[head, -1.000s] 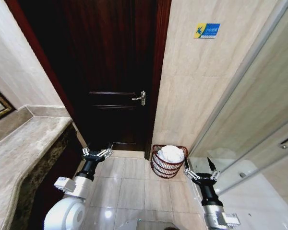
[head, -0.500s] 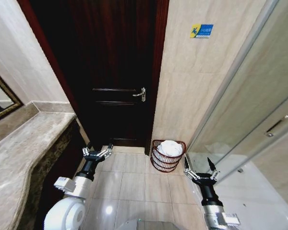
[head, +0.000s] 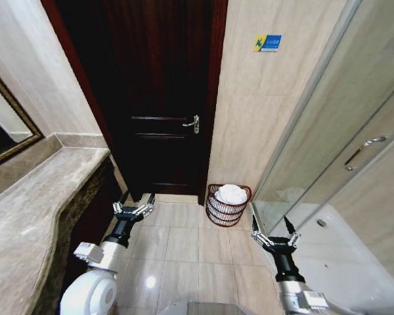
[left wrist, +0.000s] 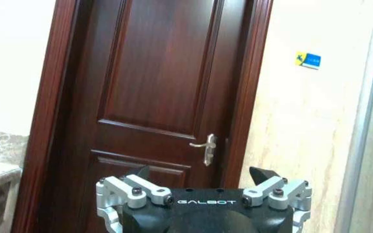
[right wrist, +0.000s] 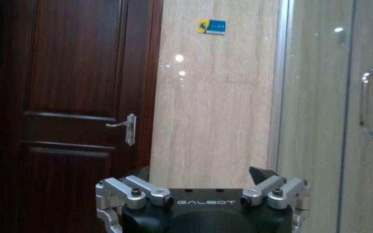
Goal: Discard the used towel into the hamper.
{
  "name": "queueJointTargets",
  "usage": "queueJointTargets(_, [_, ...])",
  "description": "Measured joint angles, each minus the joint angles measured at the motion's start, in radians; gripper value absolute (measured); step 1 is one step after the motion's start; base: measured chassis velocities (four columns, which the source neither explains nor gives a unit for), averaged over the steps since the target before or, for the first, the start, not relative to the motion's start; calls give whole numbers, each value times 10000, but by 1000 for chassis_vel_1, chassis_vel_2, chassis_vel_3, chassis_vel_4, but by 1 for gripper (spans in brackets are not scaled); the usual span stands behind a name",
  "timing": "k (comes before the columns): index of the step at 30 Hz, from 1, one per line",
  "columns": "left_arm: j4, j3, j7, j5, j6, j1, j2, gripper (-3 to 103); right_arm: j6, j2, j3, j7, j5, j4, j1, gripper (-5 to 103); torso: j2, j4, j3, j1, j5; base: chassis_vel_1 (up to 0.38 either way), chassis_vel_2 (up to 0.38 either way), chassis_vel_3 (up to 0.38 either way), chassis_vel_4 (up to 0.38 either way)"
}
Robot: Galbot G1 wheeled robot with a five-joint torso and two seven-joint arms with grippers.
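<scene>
Towel [head: 231, 194]: lying white and bunched inside the hamper, poking just above the rim.
Hamper [head: 217, 211]: standing on the floor tiles against the tiled wall, just beside the door frame and near the shower glass [head: 328, 151].
Left gripper [head: 134, 204]: held level at about door-handle height, pointing toward the door [head: 157, 98], fingers spread wide, holding nothing.
Right gripper [head: 274, 230]: held level at about door-handle height, well short of the shower glass, to the right of the hamper and apart from it, fingers splayed wide, gripping nothing.
Bench [head: 33, 223]: running along the robot's left, bare marble, well apart from the hamper.
Stage: judging the drop as done, with the towel sitting in the hamper and both grippers empty.
Risk: towel riding high, so possibly spilling over the rim if the light wire hamper gets nudged by the right arm or the base.
Risk: right gripper on the same side as the glass, so possibly clipping it on a careless swing.
</scene>
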Motion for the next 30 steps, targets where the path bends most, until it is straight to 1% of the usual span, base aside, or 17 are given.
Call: queueJointTargets(30, [0,0,0,0,0,0,0,100,0,0,0,0,0,-1,0,100,-1,-1,0,0,-2,156,-157,-164,161])
